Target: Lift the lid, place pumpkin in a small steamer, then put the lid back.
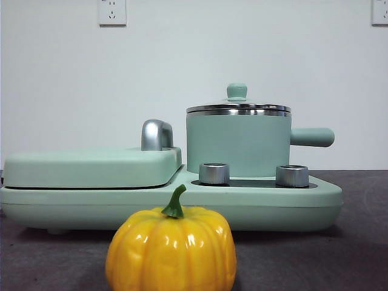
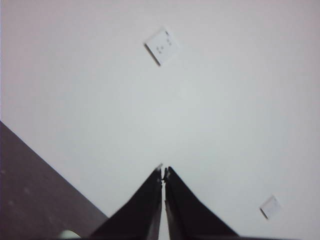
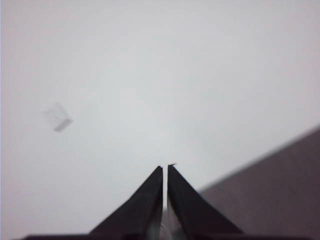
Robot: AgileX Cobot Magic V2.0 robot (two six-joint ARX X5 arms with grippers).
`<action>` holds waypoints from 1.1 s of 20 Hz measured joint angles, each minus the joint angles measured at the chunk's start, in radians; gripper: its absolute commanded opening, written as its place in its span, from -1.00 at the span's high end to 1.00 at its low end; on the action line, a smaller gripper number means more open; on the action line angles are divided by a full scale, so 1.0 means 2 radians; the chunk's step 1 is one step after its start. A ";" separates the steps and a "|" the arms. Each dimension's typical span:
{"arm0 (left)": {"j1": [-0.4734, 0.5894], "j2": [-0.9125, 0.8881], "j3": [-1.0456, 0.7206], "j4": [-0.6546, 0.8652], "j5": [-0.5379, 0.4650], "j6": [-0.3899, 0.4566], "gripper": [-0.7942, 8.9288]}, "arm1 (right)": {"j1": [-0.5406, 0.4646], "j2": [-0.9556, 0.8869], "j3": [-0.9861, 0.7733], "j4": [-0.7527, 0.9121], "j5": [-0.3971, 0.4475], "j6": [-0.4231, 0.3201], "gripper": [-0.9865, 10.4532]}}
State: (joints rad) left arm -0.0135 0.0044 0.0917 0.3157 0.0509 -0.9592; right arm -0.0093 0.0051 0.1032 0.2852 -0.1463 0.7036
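Risk: the knob (image 1: 237, 91) is small and rounded, so an off-centre pinch could likely let the lid (image 1: 238, 108) slip and drop back on the rim
Risk two: the pumpkin (image 1: 171, 250) looks glossy and about as wide as the pot (image 1: 237, 144); it may squirt out of the jaws or jam at the mouth if lowered tilted
Lid: clear glass, steel rim, mint knob; seated flat on the pot, not yet lifted
Pumpkin: yellow-orange, ribbed, curved green stem (image 1: 175, 203); upright on the tabletop at its front edge, ahead of the base (image 1: 303, 197)
Pot: mint, short side handle (image 1: 311, 137); stands on the base behind two steel dials (image 1: 214, 173)
Left gripper (image 2: 163, 171): jaws pressed together, empty, facing the wall above a table corner
Right gripper (image 3: 166, 170): jaws nearly touching, empty, also facing the wall
Stage: nothing begun
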 measured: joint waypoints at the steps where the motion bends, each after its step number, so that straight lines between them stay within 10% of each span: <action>1: 0.000 0.001 0.016 -0.019 0.004 0.001 0.82 | 0.000 0.000 0.016 -0.007 -0.002 -0.002 0.81; 12: 0.000 0.088 0.267 -0.302 0.020 0.186 0.82 | 0.000 0.053 0.224 -0.241 -0.047 -0.134 0.81; 22: 0.000 0.186 0.328 -0.359 0.174 0.277 0.82 | 0.000 0.143 0.302 -0.370 -0.148 -0.267 0.81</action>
State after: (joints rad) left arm -0.0135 0.3771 0.7471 -0.4015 0.3996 -0.4061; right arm -0.0093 0.2909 0.7071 -0.4541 -0.4431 0.1692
